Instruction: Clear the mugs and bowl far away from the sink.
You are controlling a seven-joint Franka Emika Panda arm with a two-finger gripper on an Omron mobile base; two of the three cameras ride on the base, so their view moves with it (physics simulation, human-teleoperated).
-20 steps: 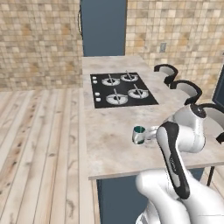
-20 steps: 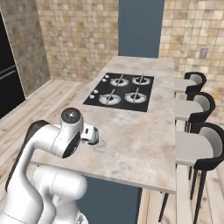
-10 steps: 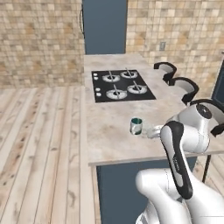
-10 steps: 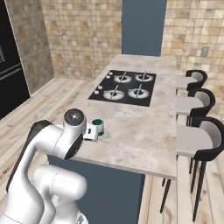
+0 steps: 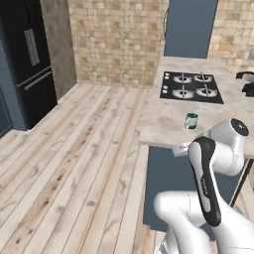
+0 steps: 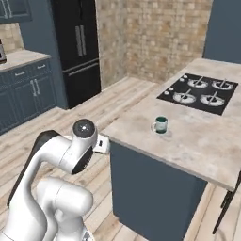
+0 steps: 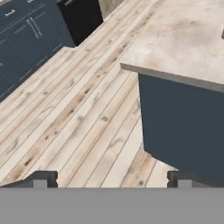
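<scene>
— So what differed from half a second before?

— Both base views had swung with the base: the fridge [image 5: 31,54] and a wide stretch of plank floor [image 5: 69,163] had come into sight at the left, and the bench [image 6: 197,136] sat further to the right. That was the camera moving; the teal mug [image 5: 191,120] kept its place on the bench, near the front edge and short of the stovetop [image 5: 191,87].

— And the pincer?

— In the hand view the pincer [image 7: 112,178] was spread wide, one dark tip at each lower corner, with nothing between them. It looked down over the floor and the corner of the bench, beside the dark blue cabinet side [image 7: 183,131].

— Anything inside the mug?

— Its inside looked dark from the right base view, where the mug [image 6: 160,124] stood upright with its handle toward the left; I could not tell any contents. It stood well apart from the arm.
</scene>
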